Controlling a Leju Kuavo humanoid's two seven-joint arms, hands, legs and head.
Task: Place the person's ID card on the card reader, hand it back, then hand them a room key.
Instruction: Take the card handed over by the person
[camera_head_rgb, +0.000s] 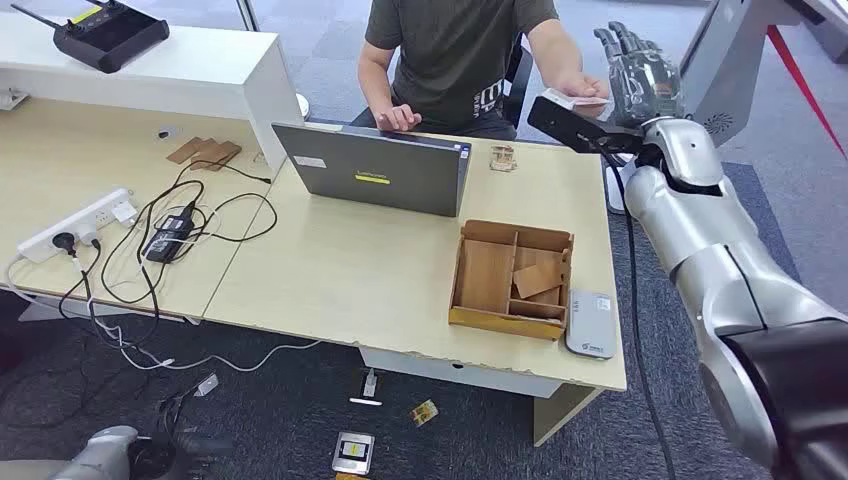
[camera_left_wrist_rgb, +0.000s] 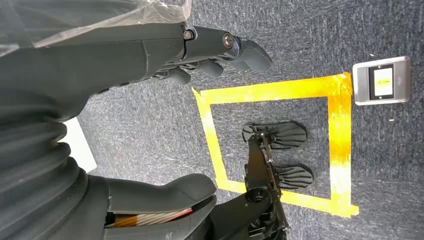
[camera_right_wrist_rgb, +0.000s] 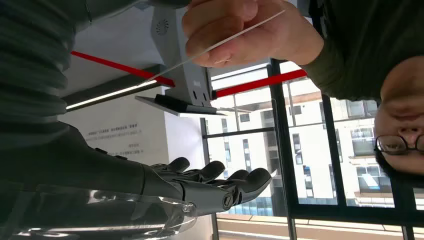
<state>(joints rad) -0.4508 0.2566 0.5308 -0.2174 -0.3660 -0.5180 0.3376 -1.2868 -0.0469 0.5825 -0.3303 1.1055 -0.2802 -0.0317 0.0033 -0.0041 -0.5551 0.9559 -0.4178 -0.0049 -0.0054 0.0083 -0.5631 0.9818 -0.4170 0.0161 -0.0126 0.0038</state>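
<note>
The ID card is pinched in the person's hand, held out past the bench's far right corner, just beside the raised right hand. That hand's fingers are straight, apart and empty. In the right wrist view the card is edge-on, its long axis running towards the palm. The left hand hangs over the floor (far from the exchange), empty and loosely open.

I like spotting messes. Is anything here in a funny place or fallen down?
Yes. A couple of small things lie on the carpet in front of the desk: a small yellow item and a white piece. A tangle of cables also hangs off the desk edge to the floor.
</note>
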